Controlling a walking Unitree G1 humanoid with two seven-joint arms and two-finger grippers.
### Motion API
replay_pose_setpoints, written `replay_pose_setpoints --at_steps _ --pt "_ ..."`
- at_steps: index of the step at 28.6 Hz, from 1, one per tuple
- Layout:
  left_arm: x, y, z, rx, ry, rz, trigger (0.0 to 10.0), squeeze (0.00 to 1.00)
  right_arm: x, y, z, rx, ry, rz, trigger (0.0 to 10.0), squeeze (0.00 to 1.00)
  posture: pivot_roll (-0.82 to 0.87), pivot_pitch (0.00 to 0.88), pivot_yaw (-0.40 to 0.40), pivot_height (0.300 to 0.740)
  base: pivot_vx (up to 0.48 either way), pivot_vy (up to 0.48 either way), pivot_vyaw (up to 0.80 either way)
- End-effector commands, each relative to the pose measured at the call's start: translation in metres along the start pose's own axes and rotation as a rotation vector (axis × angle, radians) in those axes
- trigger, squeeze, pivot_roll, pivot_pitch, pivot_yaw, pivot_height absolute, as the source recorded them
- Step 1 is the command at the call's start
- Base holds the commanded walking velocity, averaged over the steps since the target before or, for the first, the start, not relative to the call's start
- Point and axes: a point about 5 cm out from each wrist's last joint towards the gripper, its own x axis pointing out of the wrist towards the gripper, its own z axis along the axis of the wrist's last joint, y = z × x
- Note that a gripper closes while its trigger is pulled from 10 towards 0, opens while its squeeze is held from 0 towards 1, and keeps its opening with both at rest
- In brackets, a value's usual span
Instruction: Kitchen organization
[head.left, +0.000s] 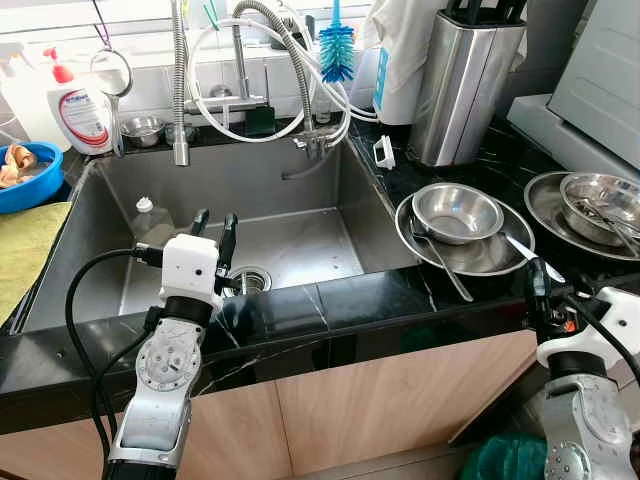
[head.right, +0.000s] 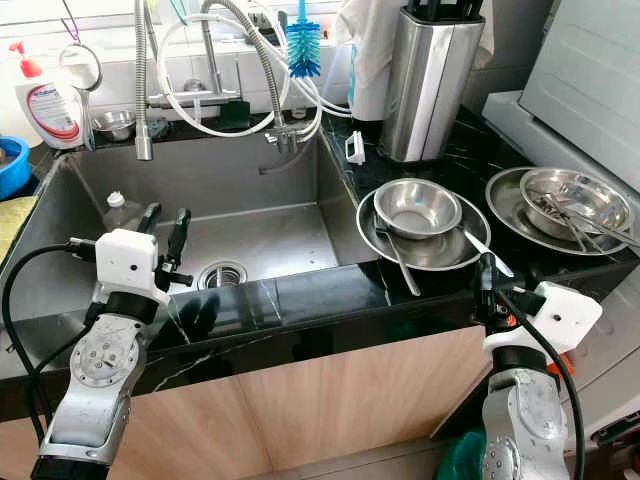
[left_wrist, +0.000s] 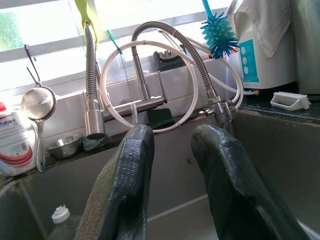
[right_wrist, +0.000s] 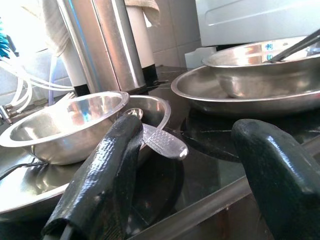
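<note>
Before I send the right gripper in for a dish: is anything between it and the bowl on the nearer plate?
Yes. A spoon handle sticks out over the plate rim toward the open right gripper, in front of the bowl. Nothing else visible blocks it.

Daylight pours in from the window (left_wrist: 45, 55) behind the faucet (left_wrist: 145, 80), blown out to white in the left wrist view, while the sink (head.left: 300, 240) and steel bowl (head.left: 457, 212) catch soft glare. The head views are bright and sharp, the black tabletop (head.left: 330, 310) mirroring pale reflections along its front edge. In both wrist views the near black fingers (left_wrist: 125, 190) loom large and slightly soft, and the far dishes (right_wrist: 260, 75) in the right wrist view blur
</note>
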Motion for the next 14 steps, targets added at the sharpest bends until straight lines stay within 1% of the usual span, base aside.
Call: replay_pose_setpoints --at_steps 1,2,3,14 --pt "0.0002 0.0008 0.002 0.007 -0.008 0.009 10.0 0.0 0.0018 0.0015 0.0021 -0.011 -0.011 0.014 1.8 0.0 -0.07 0.0 -0.001 0.74 0.0 0.0 0.0" --pt "0.0002 0.0007 0.002 0.007 -0.008 0.009 10.0 0.0 0.0019 0.0015 0.0022 -0.012 -0.011 0.015 1.8 0.0 -0.07 0.0 -0.001 0.74 0.0 0.0 0.0" --pt "0.0002 0.0005 0.0019 0.007 -0.008 0.008 10.0 0.0 0.002 0.0015 0.002 -0.013 -0.01 0.014 0.0 0.0 -0.07 0.0 -0.001 0.74 0.0 0.0 0.0" --pt "-0.0004 0.0003 0.0017 0.007 -0.005 0.005 10.0 0.0 0.0021 0.0017 0.0013 -0.012 -0.009 0.012 0.0 0.0 -0.07 0.0 0.0 0.74 0.0 0.0 0.0"
